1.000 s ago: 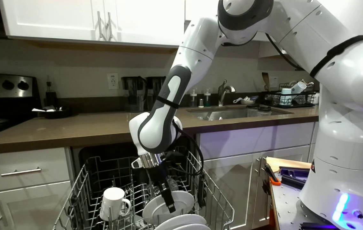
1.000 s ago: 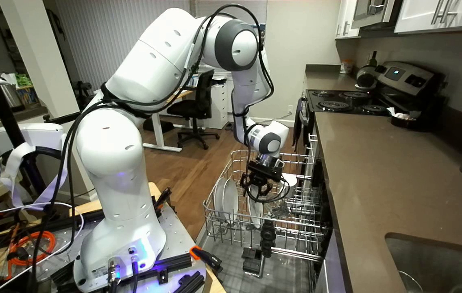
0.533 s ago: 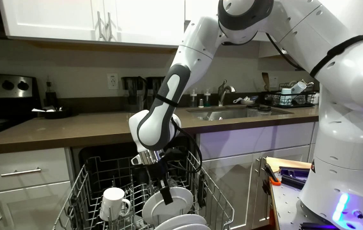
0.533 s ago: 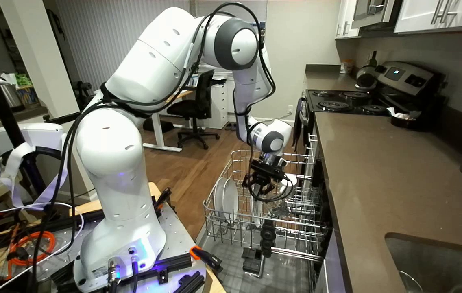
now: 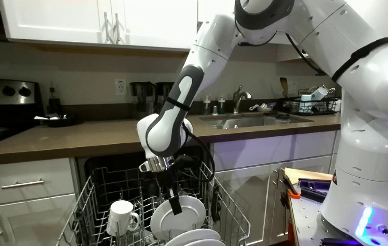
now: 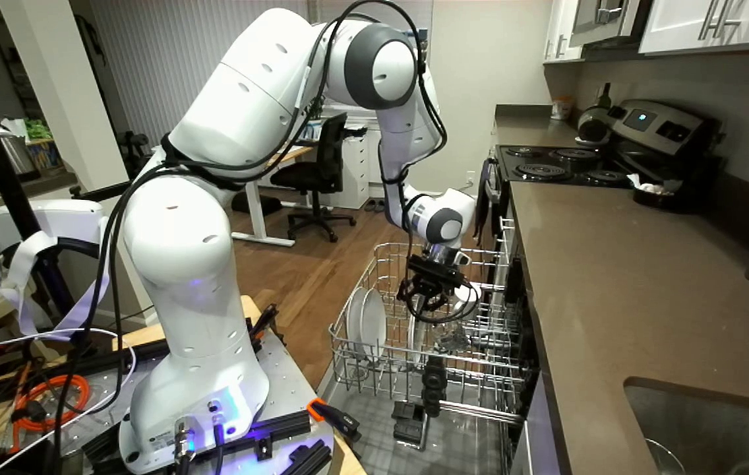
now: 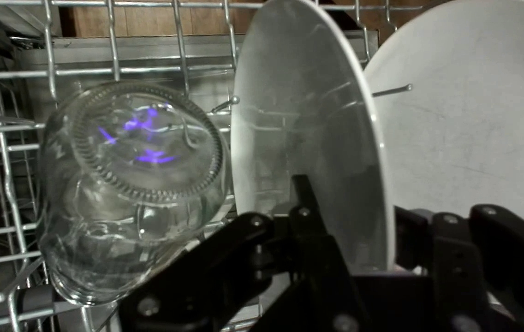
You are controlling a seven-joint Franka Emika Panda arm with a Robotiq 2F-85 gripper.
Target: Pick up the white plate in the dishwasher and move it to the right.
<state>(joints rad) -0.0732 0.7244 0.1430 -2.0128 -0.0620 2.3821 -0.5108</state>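
Note:
The white plate (image 5: 194,212) stands tilted in the rack of the open dishwasher (image 5: 119,162), and shows edge-on in an exterior view (image 6: 417,340). My gripper (image 5: 176,205) has a black finger across the plate's face near its upper edge. In the wrist view the plate (image 7: 308,92) runs between the two fingers of my gripper (image 7: 352,203), one on each face. The gripper is closing on the plate. The plate's lower edge is partly hidden by other plates in an exterior view.
A white mug (image 5: 119,218) stands in the rack. A glass jar (image 7: 137,184) stands close beside the plate. More white plates (image 5: 197,235) stand on its other side, also in the wrist view (image 7: 474,115). Wire tines and the countertop edge (image 5: 112,147) are near.
My gripper has moved up a little and shifted slightly to the left in an exterior view. The white plate's upper edge has risen slightly with it. The mug and other plates have not moved.

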